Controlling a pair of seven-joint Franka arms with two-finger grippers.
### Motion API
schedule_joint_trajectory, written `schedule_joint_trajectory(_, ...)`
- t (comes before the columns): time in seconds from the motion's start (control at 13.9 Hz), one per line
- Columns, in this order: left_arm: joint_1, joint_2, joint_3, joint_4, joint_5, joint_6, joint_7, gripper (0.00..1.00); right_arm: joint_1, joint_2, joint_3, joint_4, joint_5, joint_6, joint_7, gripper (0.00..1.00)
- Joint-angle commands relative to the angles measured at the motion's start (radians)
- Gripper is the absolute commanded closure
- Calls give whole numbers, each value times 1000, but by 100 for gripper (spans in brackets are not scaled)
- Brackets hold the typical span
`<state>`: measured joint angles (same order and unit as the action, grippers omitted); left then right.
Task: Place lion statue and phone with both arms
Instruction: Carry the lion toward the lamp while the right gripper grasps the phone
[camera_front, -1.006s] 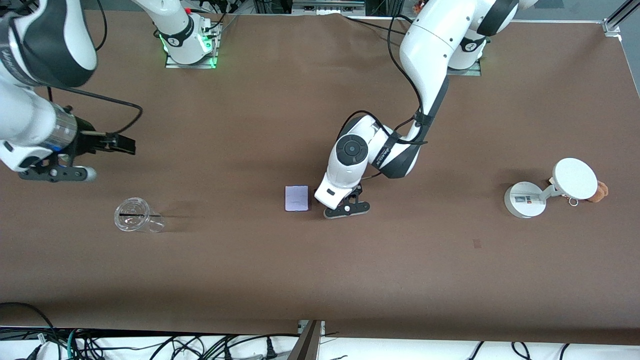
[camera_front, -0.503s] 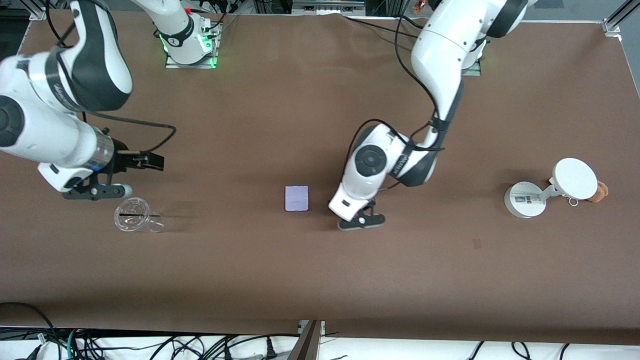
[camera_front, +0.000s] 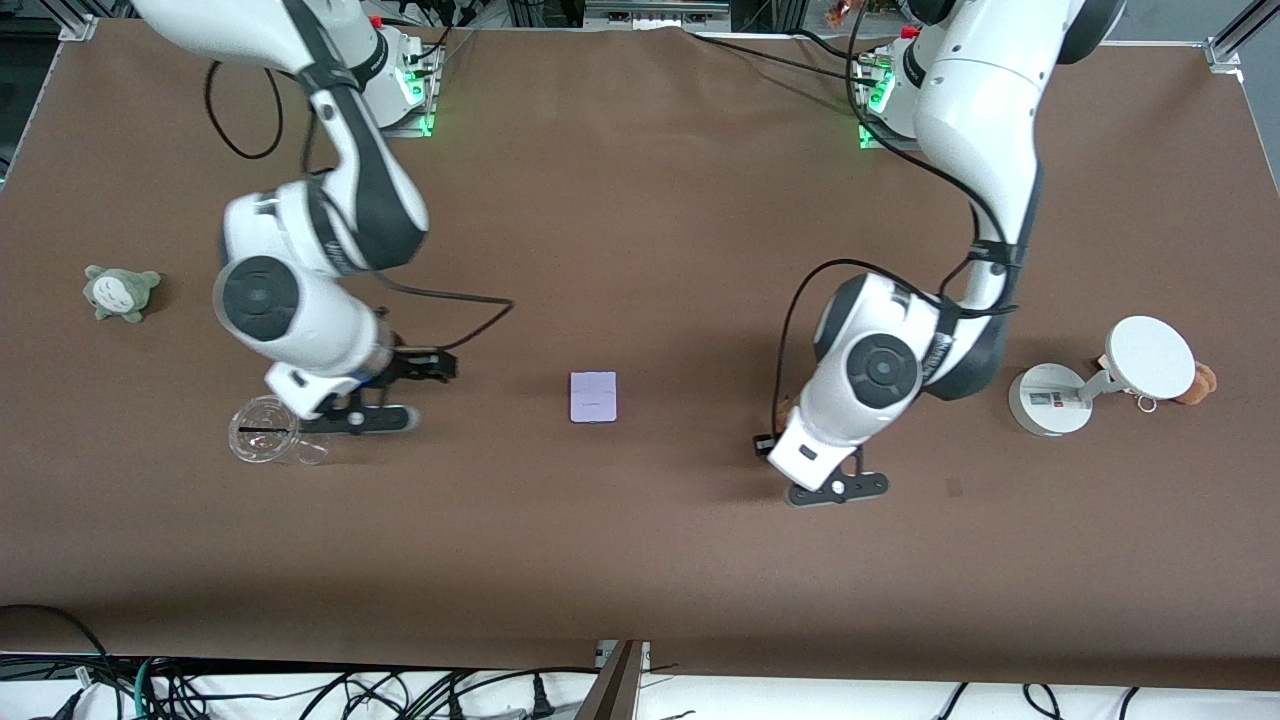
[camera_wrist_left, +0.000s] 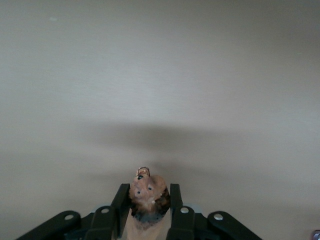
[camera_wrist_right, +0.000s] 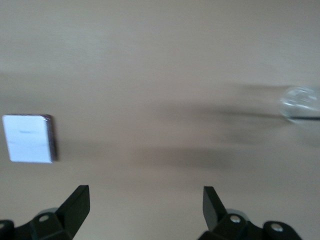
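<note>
Front: left gripper (camera_front: 836, 489) moved off from beside phone (camera_front: 593, 396), now at its 4 o'clock; right gripper (camera_front: 350, 420) swung in beside cup (camera_front: 264, 430); one phone, one cup.
Left wrist: clamped on lion statue (camera_wrist_left: 148, 194); pick done.
Right wrist: spread wide, empty; phone lying flat.

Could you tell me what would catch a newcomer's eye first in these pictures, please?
The left gripper is shut on the tiny orange-brown lion statue, over bare table nearer the left arm's end. The flat lavender-white phone lies alone mid-table. The open right gripper hovers between it and the clear plastic cup.
</note>
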<state>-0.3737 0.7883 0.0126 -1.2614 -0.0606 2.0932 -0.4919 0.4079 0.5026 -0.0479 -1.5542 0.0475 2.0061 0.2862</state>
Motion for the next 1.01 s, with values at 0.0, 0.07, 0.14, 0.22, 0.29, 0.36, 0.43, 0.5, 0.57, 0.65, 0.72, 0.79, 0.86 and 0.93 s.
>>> schedule_joint_trajectory(0.0,53,-75,-8,-93,-2,-30,132,100,86,85,-9,23,9,121,91,0)
schedule_joint_trajectory(0.07,91,-89,-8,-122,-2,-21,198,100,115,115,-9,25,6,179,119,0)
schedule_joint_trajectory(0.14,131,-98,-13,-142,-2,-19,261,100,136,141,-9,25,5,225,143,0)
schedule_joint_trajectory(0.22,166,-104,-16,-154,-7,-19,318,100,156,166,-9,25,3,264,181,0)
schedule_joint_trajectory(0.29,195,-107,-17,-162,-10,-21,355,100,178,187,-10,26,0,298,230,0)
schedule_joint_trajectory(0.36,228,-107,-17,-167,-10,-21,402,100,199,212,-12,40,-3,318,279,0)
schedule_joint_trajectory(0.43,251,-107,-17,-180,-10,-21,450,100,213,235,-13,57,-17,319,298,0)
schedule_joint_trajectory(0.5,275,-107,-17,-196,-10,-19,484,100,222,253,-12,63,-37,323,304,0)
schedule_joint_trajectory(0.57,291,-109,-17,-210,-10,-18,504,100,236,267,-13,66,-47,327,307,0)
schedule_joint_trajectory(0.65,300,-109,-16,-219,-5,-13,513,100,247,277,-13,66,-47,341,307,0)
schedule_joint_trajectory(0.72,309,-113,-16,-242,-2,-3,518,100,255,287,-13,66,-49,355,306,0)
schedule_joint_trajectory(0.79,314,-127,-16,-281,-2,39,530,100,267,300,-15,68,-49,365,306,0)
schedule_joint_trajectory(0.86,318,-148,-14,-340,-2,97,547,100,276,312,-17,74,-51,373,306,0)
schedule_joint_trajectory(0.93,323,-168,-14,-392,-2,149,561,100,276,321,-15,85,-57,373,306,0)
